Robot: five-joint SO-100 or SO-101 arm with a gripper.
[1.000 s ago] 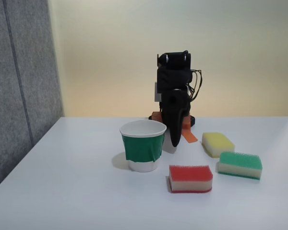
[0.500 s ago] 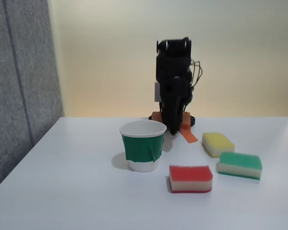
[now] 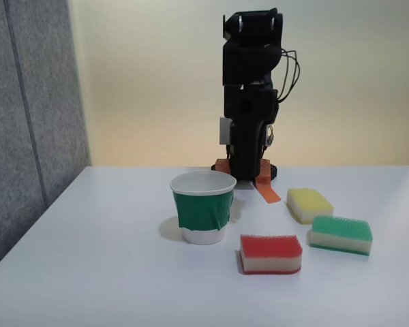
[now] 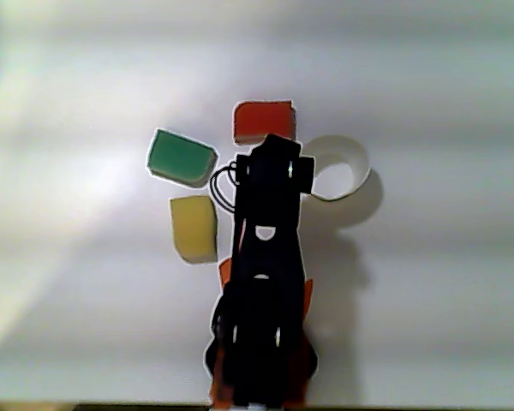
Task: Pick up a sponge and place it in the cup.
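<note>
Sponge [image 3: 270, 253] lies flat on the white worktop [image 3: 109, 272] just right of the cup [image 3: 203, 206] in the fixed view, untouched, while the arm [image 3: 249, 95] stands raised behind them, its hand's state impossible to tell.

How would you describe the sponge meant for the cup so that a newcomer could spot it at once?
In the fixed view, find the white cup with the green band on the table. Just to its right, nearest the camera, lies the sponge. Its top is red, unlike the green-topped sponge and the yellow sponge beyond it.
</note>
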